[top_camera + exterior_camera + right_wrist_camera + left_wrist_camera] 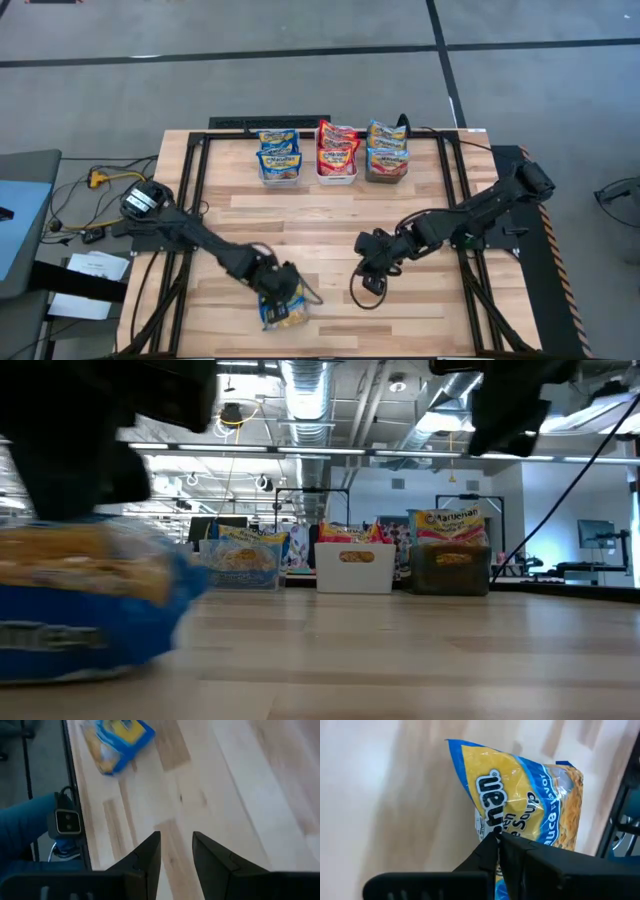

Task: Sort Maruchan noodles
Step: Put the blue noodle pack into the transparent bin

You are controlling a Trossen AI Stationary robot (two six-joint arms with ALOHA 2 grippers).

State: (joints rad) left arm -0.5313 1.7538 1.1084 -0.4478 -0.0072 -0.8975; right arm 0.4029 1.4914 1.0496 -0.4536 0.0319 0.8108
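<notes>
Left gripper pinches blue-and-yellow packet near table's front edge; right gripper spread mid-table.

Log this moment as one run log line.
left gripper: shut on blue-and-yellow packet | right gripper: open, idle mid-table

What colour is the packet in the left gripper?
Blue and yellow packet; clearest in the left wrist view.

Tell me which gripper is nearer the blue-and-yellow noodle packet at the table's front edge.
Left. The left gripper is shut on the blue-and-yellow noodle packet. The right gripper hangs open over bare wood, off to the packet's side.
</notes>
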